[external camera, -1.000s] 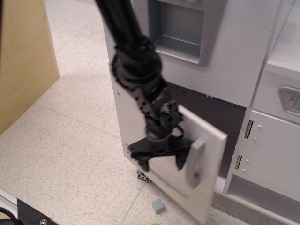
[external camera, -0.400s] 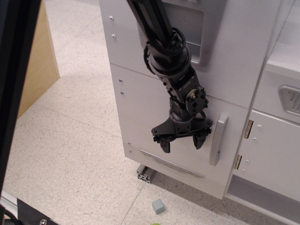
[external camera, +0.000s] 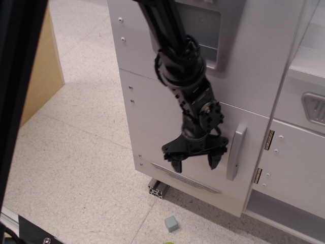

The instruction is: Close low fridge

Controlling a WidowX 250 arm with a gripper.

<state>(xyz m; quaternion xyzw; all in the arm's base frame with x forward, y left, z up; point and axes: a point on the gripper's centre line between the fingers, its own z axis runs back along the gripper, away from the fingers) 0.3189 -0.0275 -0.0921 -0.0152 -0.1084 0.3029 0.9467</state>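
Hanging in front of the fridge door (external camera: 167, 137), the gripper (external camera: 194, 161) has its two black fingers spread wide with nothing between them, so it is released and grasps nothing. It sits just left of the handle (external camera: 234, 152), at about the handle's lower half, and whether a fingertip touches the door face cannot be told from this single view. The door lies flush with the white cabinet, its left edge in line with the dispenser panel (external camera: 254, 76) above and no dark gap showing along any side, which I judge to mean the fridge is already shut and the task is all but done. Spread fingers near the handle suit a flat push rather than a pull, which would explain the pose. The hinges (external camera: 269, 140) are on the neighbouring cabinet door (external camera: 299, 168) to the right, a separate piece. A small grey block (external camera: 171, 223) lies on the speckled floor (external camera: 76, 152) near the aluminium foot (external camera: 157, 189), well apart from the gripper. No brand, label or writing can be read anywhere; the raised strip low on the door is too blurred to make out.
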